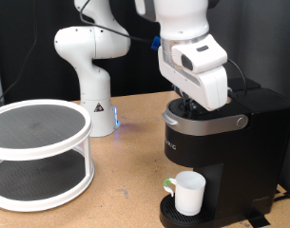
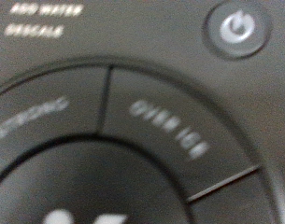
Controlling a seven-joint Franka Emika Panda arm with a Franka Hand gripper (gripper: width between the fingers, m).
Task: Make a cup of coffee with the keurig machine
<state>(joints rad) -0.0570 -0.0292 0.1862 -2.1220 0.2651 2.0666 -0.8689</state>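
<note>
The black keurig machine (image 1: pixel 216 147) stands at the exterior view's right, its silver-grey lid handle (image 1: pixel 209 121) closed down. The white cup (image 1: pixel 188 193) sits on the round drip tray (image 1: pixel 178 215) under the spout. My gripper (image 1: pixel 194 103) is pressed down onto the machine's top; its fingertips are hidden behind the hand. The wrist view is filled, very close, with the machine's button panel: an "OVER ICE" button (image 2: pixel 165 131), a "STRONG" button (image 2: pixel 35 117) and a round power button (image 2: pixel 237 28). No fingers show in the wrist view.
A white two-tier round rack (image 1: pixel 38 152) with dark mesh shelves stands at the exterior view's left. My own white robot arm base (image 1: pixel 90 81) stands behind it on the wooden table (image 1: pixel 125 180).
</note>
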